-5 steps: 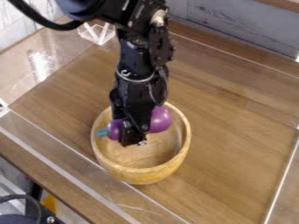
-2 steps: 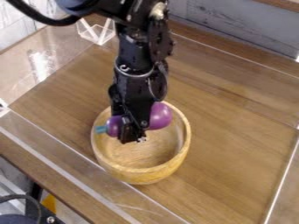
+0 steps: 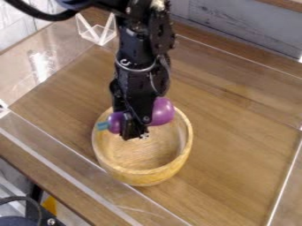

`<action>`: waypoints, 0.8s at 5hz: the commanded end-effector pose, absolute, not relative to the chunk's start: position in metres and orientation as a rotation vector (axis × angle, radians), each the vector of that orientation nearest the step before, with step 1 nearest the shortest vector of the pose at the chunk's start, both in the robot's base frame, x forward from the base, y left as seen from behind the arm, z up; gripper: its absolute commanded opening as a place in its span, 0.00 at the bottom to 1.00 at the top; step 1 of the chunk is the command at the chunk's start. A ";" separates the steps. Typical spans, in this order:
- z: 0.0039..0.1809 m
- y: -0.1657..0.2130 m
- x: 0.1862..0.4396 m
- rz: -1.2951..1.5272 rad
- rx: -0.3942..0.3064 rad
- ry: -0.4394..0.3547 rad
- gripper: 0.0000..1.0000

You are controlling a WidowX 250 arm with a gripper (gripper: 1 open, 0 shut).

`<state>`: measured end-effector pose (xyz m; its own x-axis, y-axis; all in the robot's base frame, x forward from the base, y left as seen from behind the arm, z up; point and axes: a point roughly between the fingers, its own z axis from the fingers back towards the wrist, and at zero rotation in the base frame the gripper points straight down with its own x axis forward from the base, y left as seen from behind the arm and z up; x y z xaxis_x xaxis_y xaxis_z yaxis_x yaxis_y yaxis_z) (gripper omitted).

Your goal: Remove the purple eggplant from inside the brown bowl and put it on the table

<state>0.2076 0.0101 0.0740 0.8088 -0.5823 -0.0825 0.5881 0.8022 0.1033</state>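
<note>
Wood-grain worktop, clear-walled, grey wall at the far side. Brown bowl near centre. Black fingers pointing down, clamped on purple eggplant above the bowl's far rim, long axis left-right, teal stem left.

The scene is evenly and brightly lit. White glare is seen on the clear acrylic walls at the upper left of the frame. A soft shadow is cast inside the brown bowl. Fine detail is lost to low resolution and slight blur.
</note>
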 end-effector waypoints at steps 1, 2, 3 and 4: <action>0.089 0.010 0.218 -0.621 0.147 -0.017 0.00; 0.091 0.011 0.218 -0.617 0.147 -0.019 0.00; 0.093 0.012 0.218 -0.612 0.148 -0.021 0.00; 0.094 0.012 0.218 -0.608 0.148 -0.023 0.00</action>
